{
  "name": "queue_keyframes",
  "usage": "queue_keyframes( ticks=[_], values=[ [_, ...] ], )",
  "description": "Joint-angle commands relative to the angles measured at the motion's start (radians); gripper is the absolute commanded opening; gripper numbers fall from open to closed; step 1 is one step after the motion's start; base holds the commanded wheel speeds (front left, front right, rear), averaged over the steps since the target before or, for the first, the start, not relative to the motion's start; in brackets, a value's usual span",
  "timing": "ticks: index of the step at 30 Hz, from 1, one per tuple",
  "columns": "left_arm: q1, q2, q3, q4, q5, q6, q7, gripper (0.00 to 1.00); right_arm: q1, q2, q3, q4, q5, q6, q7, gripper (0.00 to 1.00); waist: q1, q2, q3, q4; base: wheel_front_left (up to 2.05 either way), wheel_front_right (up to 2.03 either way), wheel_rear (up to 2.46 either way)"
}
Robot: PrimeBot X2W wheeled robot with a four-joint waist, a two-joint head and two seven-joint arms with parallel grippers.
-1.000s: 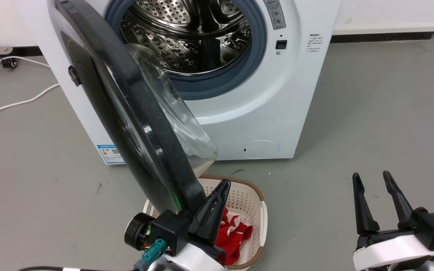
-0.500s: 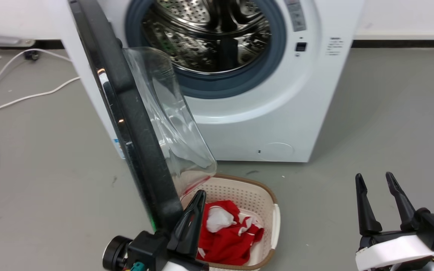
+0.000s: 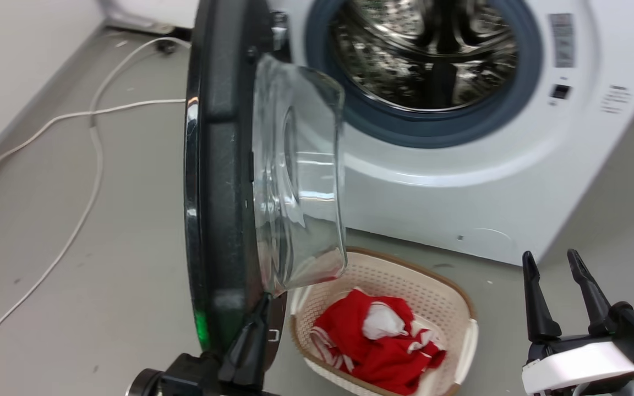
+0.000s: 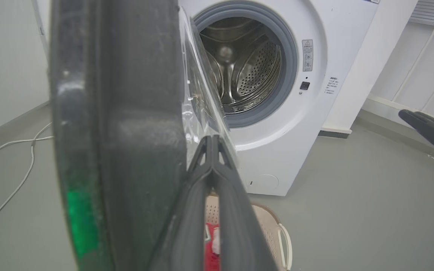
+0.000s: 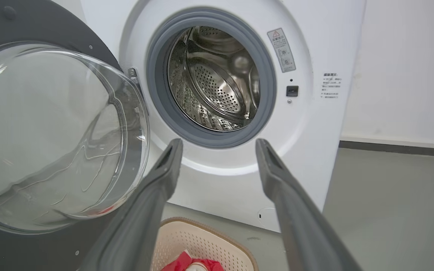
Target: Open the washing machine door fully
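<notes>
The left gripper, jaws together, touches the lower rim of the washing machine door, which stands out edge-on. Right of the door, the right gripper has jaws apart. Beneath the door sits one basket of red cloth; left of the door lie two white cables.

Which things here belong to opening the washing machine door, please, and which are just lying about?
Job: washing machine door; left tool, shut, beside the door's edge.
Lying about: basket; red cloth inside it; white floor cables; right tool, open, away from the door.
</notes>
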Motion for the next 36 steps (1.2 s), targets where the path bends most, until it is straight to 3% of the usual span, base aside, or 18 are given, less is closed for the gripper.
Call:
queue_keyframes(
  ticks=[1,8,9,17,22,28,36],
  values=[
    [-0.002,0.015,0.023,0.011,-0.001,0.012,-0.007,0.0,-0.008,0.002,0.003,-0.005,-0.004,0.0,0.003,1.0,-0.0001,0.0,0.006,0.064,0.0,0.0,0.0],
    [-0.041,0.051,0.094,0.054,-0.007,0.034,-0.022,0.0,-0.028,0.002,0.02,-0.006,-0.006,0.0,0.013,1.0,-0.0001,0.0,0.018,0.101,0.0,0.0,0.0],
    [-0.059,0.071,0.151,0.078,-0.029,0.047,-0.037,0.0,-0.033,0.002,0.026,-0.007,-0.008,0.0,0.016,1.0,-0.0001,0.0,0.026,0.094,0.0,0.0,0.0],
    [-0.109,0.133,0.332,0.15,-0.127,0.067,-0.064,0.0,-0.047,0.002,0.013,-0.017,-0.016,0.0,0.031,1.0,-0.0001,0.0,0.051,0.053,0.0,0.0,0.0],
    [-0.139,0.17,0.408,0.195,-0.161,0.073,-0.081,0.0,-0.052,0.002,0.007,-0.025,-0.017,0.0,0.033,1.0,-0.0001,0.0,0.067,0.038,0.0,0.0,0.0],
    [-0.203,0.234,0.5,0.335,-0.231,0.023,-0.114,0.0,-0.069,0.002,0.004,-0.03,-0.02,0.0,0.038,1.0,-0.0001,0.0,0.091,0.024,0.0,0.0,0.0],
    [-0.29,0.296,0.551,0.529,-0.26,-0.033,-0.151,0.0,-0.083,0.002,0.01,-0.019,-0.014,0.0,0.03,1.0,-0.0001,0.0,0.111,0.01,0.0,0.0,0.0]
  ],
)
